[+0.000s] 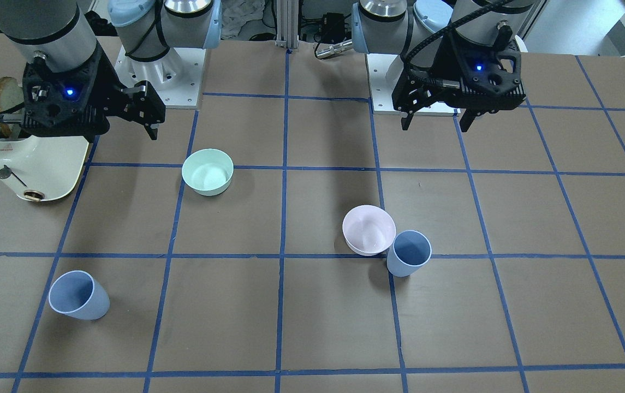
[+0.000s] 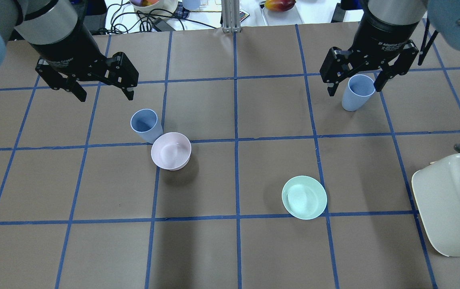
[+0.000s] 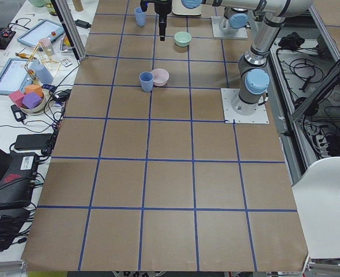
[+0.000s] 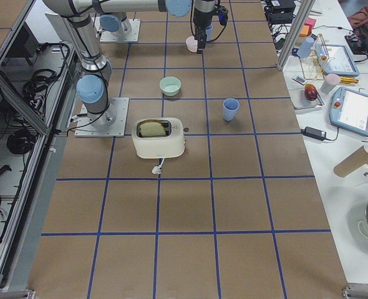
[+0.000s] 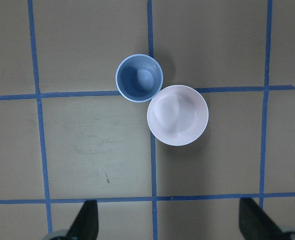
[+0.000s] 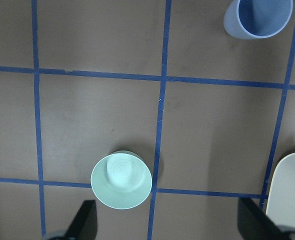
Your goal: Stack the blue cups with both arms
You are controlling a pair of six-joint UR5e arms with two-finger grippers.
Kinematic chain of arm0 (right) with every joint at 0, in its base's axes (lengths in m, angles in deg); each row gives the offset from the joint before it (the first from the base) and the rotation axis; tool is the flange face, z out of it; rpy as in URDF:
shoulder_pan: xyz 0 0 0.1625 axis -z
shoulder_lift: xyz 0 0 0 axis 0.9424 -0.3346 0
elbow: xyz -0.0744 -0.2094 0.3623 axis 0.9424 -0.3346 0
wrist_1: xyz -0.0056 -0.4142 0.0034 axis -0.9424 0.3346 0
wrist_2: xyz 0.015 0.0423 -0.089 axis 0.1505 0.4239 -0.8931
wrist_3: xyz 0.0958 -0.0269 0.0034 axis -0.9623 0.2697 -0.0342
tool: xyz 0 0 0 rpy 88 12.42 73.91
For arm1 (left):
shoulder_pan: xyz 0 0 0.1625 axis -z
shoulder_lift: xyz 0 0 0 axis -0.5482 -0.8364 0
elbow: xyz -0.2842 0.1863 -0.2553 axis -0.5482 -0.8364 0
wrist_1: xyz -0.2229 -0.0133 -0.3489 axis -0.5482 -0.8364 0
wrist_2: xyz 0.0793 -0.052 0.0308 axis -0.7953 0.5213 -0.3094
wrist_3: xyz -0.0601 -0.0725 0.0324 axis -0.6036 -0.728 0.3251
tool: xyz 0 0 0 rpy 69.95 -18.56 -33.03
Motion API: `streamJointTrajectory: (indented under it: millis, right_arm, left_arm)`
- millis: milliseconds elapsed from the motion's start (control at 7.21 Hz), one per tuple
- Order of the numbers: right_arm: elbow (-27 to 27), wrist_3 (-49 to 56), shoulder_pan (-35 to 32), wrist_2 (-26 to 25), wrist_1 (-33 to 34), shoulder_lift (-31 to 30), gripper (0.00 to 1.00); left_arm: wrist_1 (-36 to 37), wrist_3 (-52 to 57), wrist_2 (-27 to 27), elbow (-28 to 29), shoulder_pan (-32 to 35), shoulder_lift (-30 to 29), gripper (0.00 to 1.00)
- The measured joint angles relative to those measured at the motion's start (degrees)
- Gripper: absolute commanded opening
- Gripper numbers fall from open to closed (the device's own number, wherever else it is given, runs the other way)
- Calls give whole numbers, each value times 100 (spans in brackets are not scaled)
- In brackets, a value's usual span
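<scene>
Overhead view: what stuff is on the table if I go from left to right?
You'd meet: blue cup → pink bowl → green bowl → second blue cup → toaster.

The brown table (image 1: 317, 316) carries a grid of blue tape lines. A mint-green bowl (image 1: 207, 172) stands upright left of centre in the front-facing view. A pale pink bowl (image 1: 368, 229) sits lower, right of centre. At the left edge a white toaster (image 1: 34, 164) holds a slice of bread (image 1: 4, 94).
</scene>
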State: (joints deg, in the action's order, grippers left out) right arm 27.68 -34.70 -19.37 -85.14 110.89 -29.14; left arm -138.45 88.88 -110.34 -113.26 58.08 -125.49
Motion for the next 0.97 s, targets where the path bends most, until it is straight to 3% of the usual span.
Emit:
streamJointTrajectory:
  millis: [554, 970]
  right_arm:
    - [16, -7, 0, 19, 4, 15, 100]
    - [22, -4, 0, 3, -1, 29, 100]
  left_arm:
    - [182, -13, 49, 13, -13, -319, 100]
    - [781, -6, 116, -3, -15, -1294, 100]
